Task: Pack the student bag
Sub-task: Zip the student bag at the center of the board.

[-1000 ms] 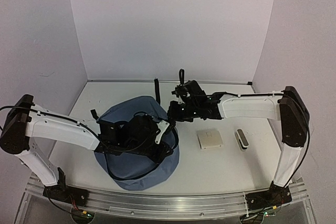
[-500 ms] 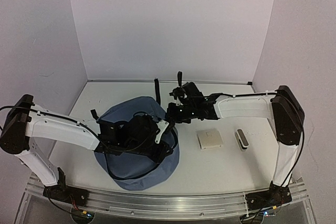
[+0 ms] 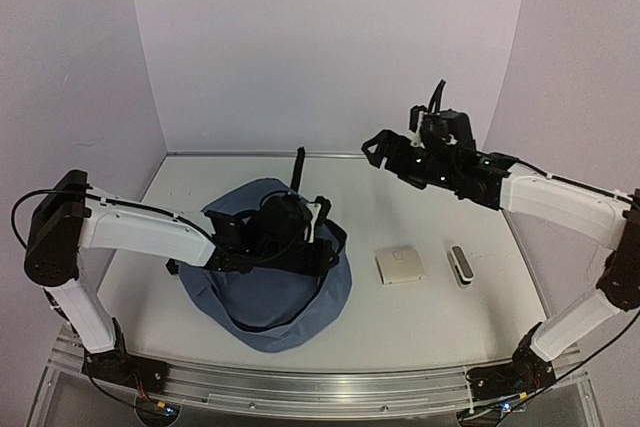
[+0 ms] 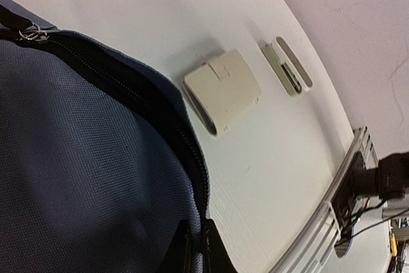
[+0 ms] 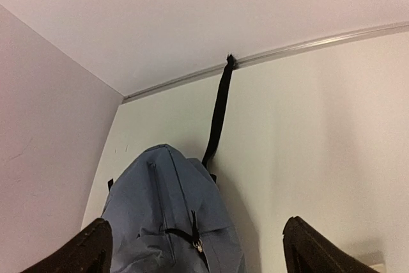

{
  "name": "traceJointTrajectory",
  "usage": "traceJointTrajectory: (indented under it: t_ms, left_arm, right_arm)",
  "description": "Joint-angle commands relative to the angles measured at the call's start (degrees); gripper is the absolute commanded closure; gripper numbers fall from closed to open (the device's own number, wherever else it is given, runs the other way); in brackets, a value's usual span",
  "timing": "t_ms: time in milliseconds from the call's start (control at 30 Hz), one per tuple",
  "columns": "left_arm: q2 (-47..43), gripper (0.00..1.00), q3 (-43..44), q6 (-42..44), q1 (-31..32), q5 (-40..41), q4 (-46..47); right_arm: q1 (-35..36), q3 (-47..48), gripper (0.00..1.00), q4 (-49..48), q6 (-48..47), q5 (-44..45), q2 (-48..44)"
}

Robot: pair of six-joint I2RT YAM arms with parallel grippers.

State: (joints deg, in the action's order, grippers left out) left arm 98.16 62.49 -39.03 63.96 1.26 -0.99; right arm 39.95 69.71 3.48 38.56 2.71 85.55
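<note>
Bag: slate-blue bag (image 3: 270, 292) lies slumped on the table (image 3: 430, 322), left of centre; a black strap (image 3: 298, 169) trails from it toward the back wall.
Left gripper: left gripper (image 3: 312, 239) is down on the bag's upper right edge, in contact with the fabric. Its jaws are nearly shut, pinching the bag's edge.
Right gripper: right gripper (image 3: 382, 150) hangs high above the table, well apart from the bag and to its right. Jaws are spread wide with nothing between them.
Left wrist only: close look at the bag's black zipper (image 4: 128, 87) and metal pulls (image 4: 29, 32); a beige box (image 4: 223, 89) lies just beside the bag's edge, with a small grey item (image 4: 287, 65) beyond it.
Right wrist only: both fingertips (image 5: 96, 247) at the frame's lower corners, with the bag seen end-on below and the strap running to the wall's foot.
Top only: both arms, the box and the grey item side by side right of the bag.
</note>
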Motion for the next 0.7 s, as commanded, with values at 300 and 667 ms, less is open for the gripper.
traceJointTrajectory:
  t_ms: [300,667]
  left_arm:
    - [10.93,0.61,20.33,1.33,-4.97,1.82,1.86]
    - [-8.81,0.14,15.44,9.72,-10.2,1.25,-26.08]
  right_arm:
    - [-2.05,-12.8,0.02,5.63,4.93,0.29,-16.57]
    - [1.99,-20.01,0.07,6.05,9.33,-9.16,-20.77]
